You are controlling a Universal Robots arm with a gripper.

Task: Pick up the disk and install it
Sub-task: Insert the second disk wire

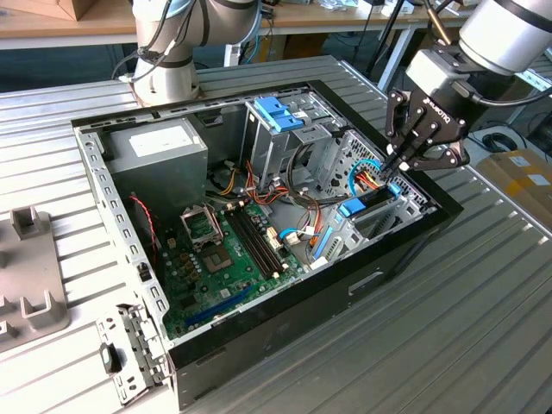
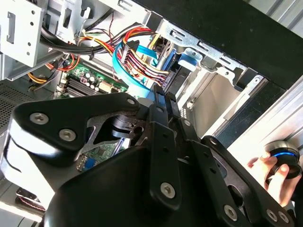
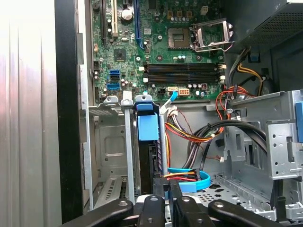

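The disk [image 1: 369, 203] stands on edge in a slot of the drive bay at the exterior view's right end of the open computer case [image 1: 285, 310]. Its light-blue frame [image 3: 147, 124] and dark body [image 3: 151, 163] show in the first wrist view. My gripper [image 1: 398, 166] hangs close to the disk's outer blue end, fingers drawn together into a point. In the second wrist view the fingertips [image 2: 159, 94] are beside the disk's dark body, short of the blue end. They seem to hold something thin between them.
Coloured cables [image 3: 189, 137] and a blue flat cable [image 3: 201, 182] run beside the bay. A metal cage with a blue latch [image 1: 280, 116] stands behind. The green board [image 1: 228, 250] lies on the case floor. A hand [image 2: 272, 172] holds a blue-lit knob outside the case.
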